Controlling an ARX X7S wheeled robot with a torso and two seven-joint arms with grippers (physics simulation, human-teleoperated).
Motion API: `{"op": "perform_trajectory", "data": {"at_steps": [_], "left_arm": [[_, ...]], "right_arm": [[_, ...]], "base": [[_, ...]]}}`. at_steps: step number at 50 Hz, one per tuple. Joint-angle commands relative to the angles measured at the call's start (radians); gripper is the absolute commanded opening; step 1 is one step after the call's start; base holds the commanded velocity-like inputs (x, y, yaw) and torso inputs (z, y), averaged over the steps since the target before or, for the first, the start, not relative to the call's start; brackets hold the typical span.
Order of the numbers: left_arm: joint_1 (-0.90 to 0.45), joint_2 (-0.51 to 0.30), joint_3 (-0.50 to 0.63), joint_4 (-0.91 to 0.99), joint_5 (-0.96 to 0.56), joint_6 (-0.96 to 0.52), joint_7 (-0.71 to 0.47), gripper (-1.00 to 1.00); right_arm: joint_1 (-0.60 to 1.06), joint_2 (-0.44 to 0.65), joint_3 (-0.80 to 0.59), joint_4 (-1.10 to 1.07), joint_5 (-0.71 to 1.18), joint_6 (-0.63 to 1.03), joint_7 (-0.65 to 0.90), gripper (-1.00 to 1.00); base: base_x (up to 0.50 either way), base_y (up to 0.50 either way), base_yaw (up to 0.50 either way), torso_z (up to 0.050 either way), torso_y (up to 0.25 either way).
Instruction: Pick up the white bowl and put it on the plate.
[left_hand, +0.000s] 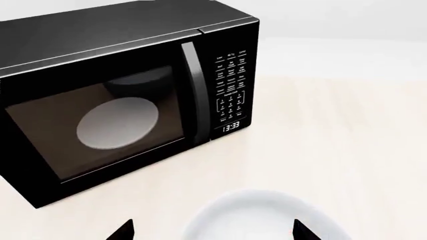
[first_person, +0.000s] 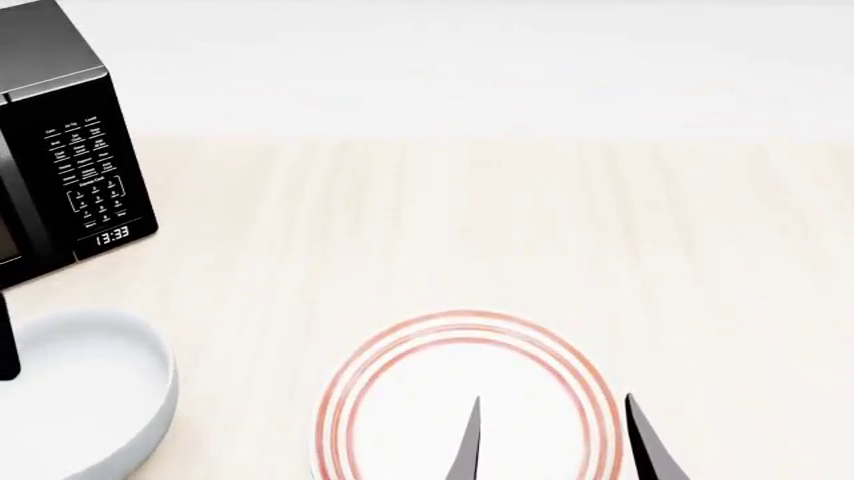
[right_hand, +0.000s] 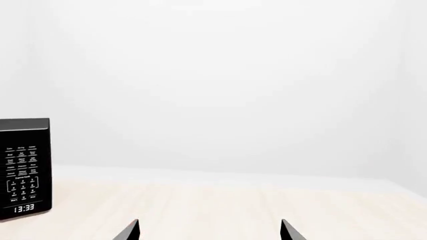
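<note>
one white bowl (first_person: 80, 385), one plate (first_person: 467, 400), one microwave (left_hand: 120, 95)

plain white bowl (first_person: 94, 390), red-ringed white plate (first_person: 467, 400), black microwave (left_hand: 113, 95), pale wood table (first_person: 534, 230).

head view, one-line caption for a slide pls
White bowl beside the microwave, ringed plate under the open right gripper.

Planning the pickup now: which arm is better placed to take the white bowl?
Left. The left gripper hangs with open jaws over the white bowl, near the microwave. The right gripper is open over the plate, away from the bowl.
</note>
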Motion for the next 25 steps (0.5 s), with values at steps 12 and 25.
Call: {"op": "perform_trajectory", "data": {"at_steps": [12,25], "left_arm": [[0.033,-0.002,0.042,-0.103,0.033,0.075,0.017,1.0],[0.045,-0.007,0.069,-0.166,0.069,0.132,0.034,1.0]], "right_arm": [[0.002,0.013,-0.011,0.003,0.009,-0.005,0.017,1.0],[0.004,0.023,-0.021,0.003,0.016,-0.01,0.027,1.0]], "base": [[0.0,0.0,0.0,0.0,0.0],[0.0,0.0,0.0,0.0,0.0]]}}
